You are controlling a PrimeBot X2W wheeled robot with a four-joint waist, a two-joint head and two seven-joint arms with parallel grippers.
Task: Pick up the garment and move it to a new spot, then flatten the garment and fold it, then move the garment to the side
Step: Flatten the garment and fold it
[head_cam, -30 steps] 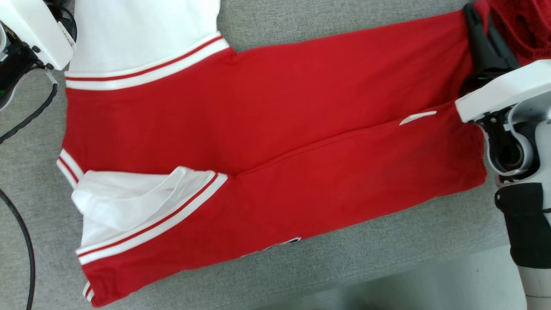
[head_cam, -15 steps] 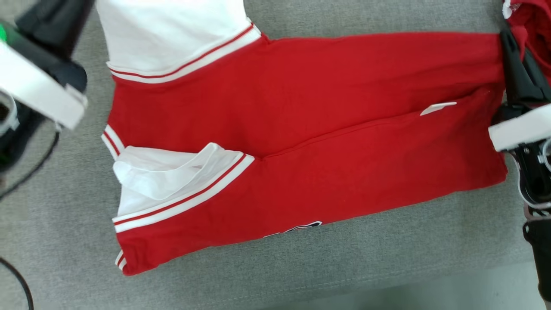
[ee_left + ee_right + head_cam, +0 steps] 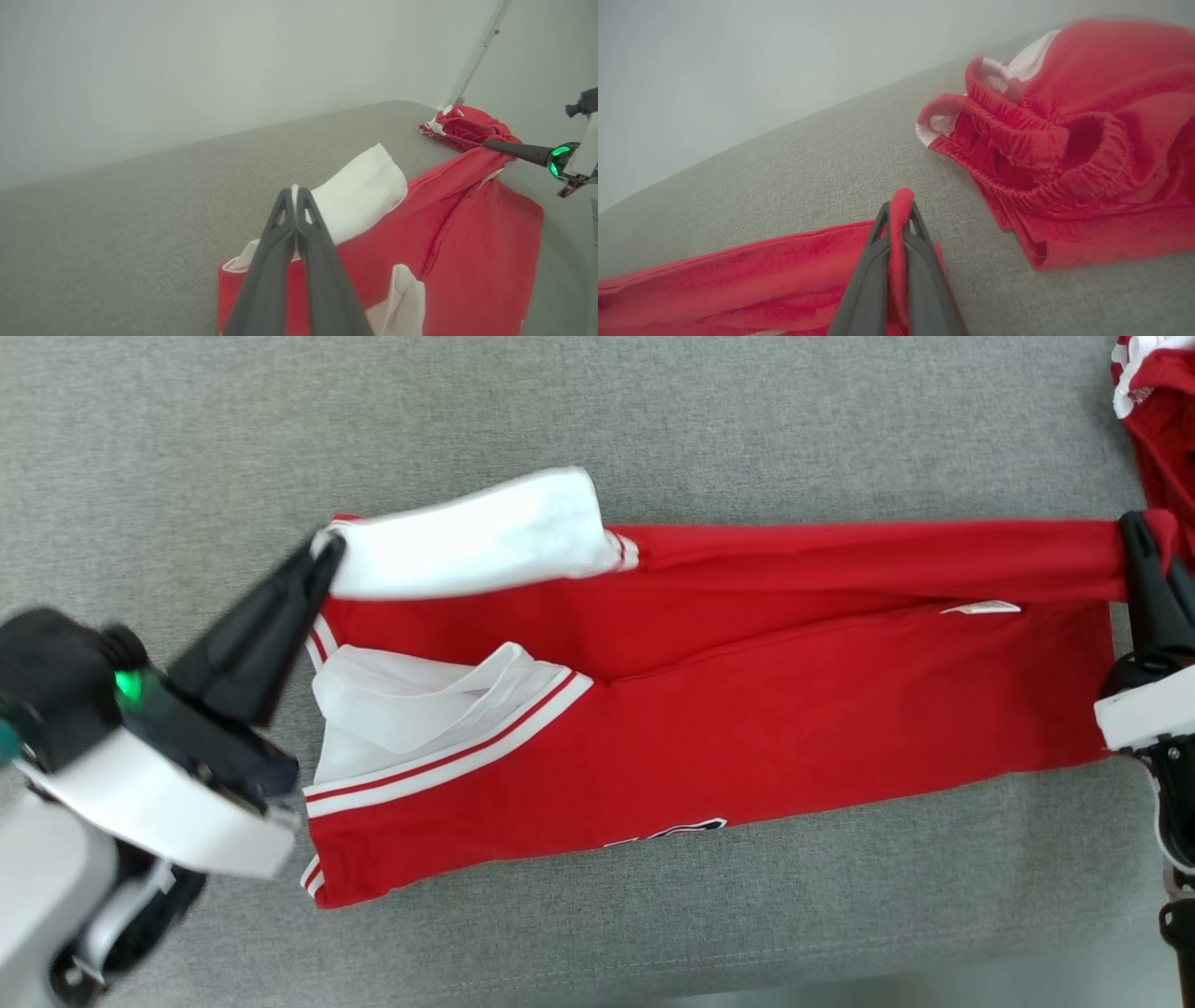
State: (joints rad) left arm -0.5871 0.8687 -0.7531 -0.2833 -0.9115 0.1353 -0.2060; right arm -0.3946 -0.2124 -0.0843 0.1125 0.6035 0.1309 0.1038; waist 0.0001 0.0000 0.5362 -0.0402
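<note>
A red garment (image 3: 794,709) with white sleeves and striped trim lies stretched across the grey cushion, its far long edge lifted and folding toward me. My left gripper (image 3: 322,553) is shut on the white sleeve corner (image 3: 467,537) at the garment's left end; the wrist view shows white cloth pinched between its fingers (image 3: 295,219). At the right end my right gripper (image 3: 1144,537) is shut on the red edge, with red cloth (image 3: 900,210) poking up between its fingers (image 3: 878,261). A second white sleeve (image 3: 411,709) lies crumpled on the near half.
Another red garment with an elastic waistband (image 3: 1064,140) is bunched at the far right of the grey cushion (image 3: 280,411); its corner shows in the head view (image 3: 1153,392). The cushion's front edge (image 3: 840,980) runs along the bottom.
Both grippers have carried the garment's far edge toward me, so the upper red panel and white sleeve now fold over. The head camera has also shifted, showing more cushion beyond.
</note>
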